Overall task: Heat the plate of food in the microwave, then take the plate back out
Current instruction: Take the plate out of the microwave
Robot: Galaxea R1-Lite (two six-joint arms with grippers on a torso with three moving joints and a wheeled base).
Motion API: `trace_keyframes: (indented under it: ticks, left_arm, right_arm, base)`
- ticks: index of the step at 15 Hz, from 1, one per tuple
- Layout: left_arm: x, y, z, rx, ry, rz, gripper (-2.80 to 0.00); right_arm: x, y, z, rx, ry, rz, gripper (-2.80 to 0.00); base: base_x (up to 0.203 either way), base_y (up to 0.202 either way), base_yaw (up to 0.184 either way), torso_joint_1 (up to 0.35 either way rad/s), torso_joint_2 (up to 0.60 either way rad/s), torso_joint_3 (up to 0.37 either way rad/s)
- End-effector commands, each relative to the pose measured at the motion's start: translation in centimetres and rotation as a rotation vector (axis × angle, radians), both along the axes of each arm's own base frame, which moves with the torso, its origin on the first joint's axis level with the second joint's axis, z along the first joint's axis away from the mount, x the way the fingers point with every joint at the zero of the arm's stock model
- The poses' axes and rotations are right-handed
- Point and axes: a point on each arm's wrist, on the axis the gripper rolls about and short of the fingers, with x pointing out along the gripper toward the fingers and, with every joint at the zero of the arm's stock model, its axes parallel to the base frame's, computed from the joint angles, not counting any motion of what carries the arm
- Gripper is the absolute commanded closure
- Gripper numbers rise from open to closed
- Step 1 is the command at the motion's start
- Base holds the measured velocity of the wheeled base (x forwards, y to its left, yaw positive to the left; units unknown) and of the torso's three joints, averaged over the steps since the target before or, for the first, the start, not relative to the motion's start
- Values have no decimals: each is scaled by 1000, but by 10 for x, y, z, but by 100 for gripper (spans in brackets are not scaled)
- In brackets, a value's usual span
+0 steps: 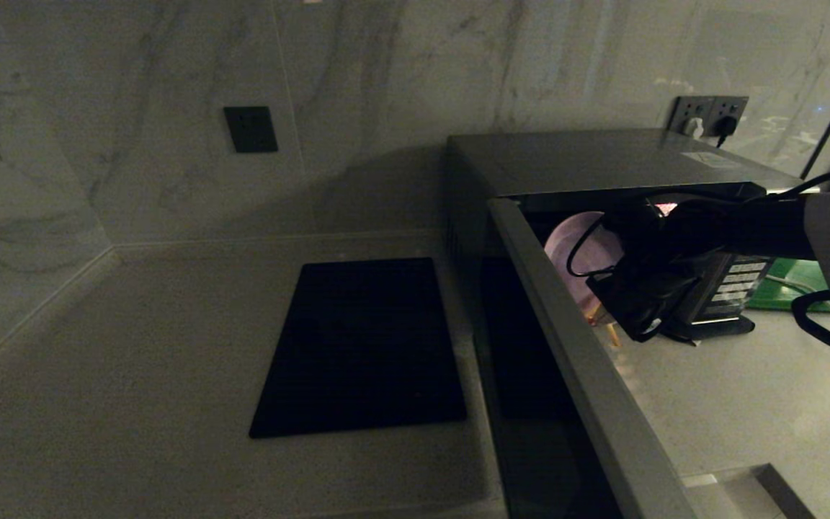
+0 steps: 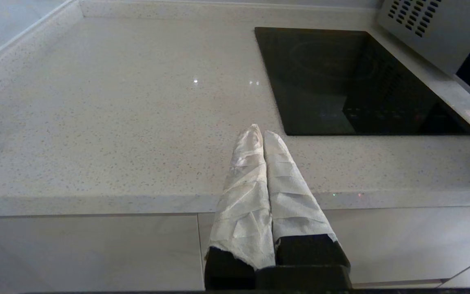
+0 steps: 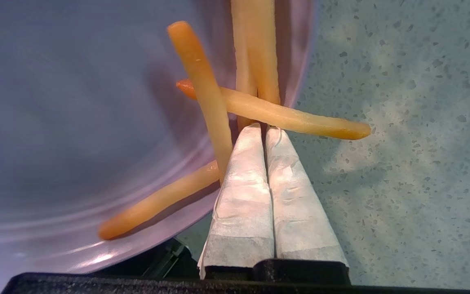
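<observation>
Pressed together on the plate's rim, the right pincer (image 3: 265,132) holds the plate of food (image 1: 579,254) at the mouth of the microwave (image 1: 602,162), the plate tipped steeply. In the right wrist view one fry (image 3: 276,116) hangs over the rim, beyond the plate's edge, above the speckled desk (image 3: 402,122). Levelling the plate looks like the first need, since the fries seem ready to slide off. The open door (image 1: 588,375) stands close on the plate's left, and the button panel (image 1: 739,281) just to its right, so the path is narrow. The left pincer (image 2: 262,136), its wrapped tips pressed together and empty, is parked off the desk's front edge near the cooktop (image 1: 364,346).
</observation>
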Motion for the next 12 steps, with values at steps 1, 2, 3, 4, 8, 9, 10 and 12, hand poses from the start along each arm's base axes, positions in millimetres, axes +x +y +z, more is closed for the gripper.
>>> trace_keyframes:
  ticks: [1, 2, 3, 4, 8, 9, 10, 12]
  left_arm:
    - [0, 0, 0, -1, 1, 1, 0]
    - [0, 0, 0, -1, 1, 1, 0]
    - [0, 0, 0, -1, 0, 1, 0]
    - [0, 0, 0, -1, 0, 1, 0]
    - [0, 0, 0, -1, 1, 1, 0]
    - [0, 0, 0, -1, 1, 1, 0]
    - [0, 0, 0, -1, 1, 1, 0]
    - [0, 0, 0, -1, 1, 1, 0]
  right_arm:
    - [-2, -1, 4, 3, -8, -9, 0]
    - [-2, -2, 8, 4, -15, -10, 0]
    - [-3, -3, 9, -3, -21, -16, 0]
    - [-4, -3, 12, -16, -29, -22, 0]
    - [-8, -4, 23, -24, -44, -25, 0]
    - [-8, -4, 25, -24, -43, -25, 0]
    - [-8, -4, 27, -23, -47, -25, 0]
    - [-8, -4, 28, -23, -52, -24, 0]
  base:
    - [0, 0, 0, 0, 0, 0]
    - [0, 0, 0, 0, 0, 0]
    - [0, 0, 0, 0, 0, 0]
    - [0, 0, 0, 0, 0, 0]
    - [0, 0, 0, 0, 0, 0]
    - [0, 0, 0, 0, 0, 0]
    - [0, 0, 0, 0, 0, 0]
    - [0, 0, 0, 0, 0, 0]
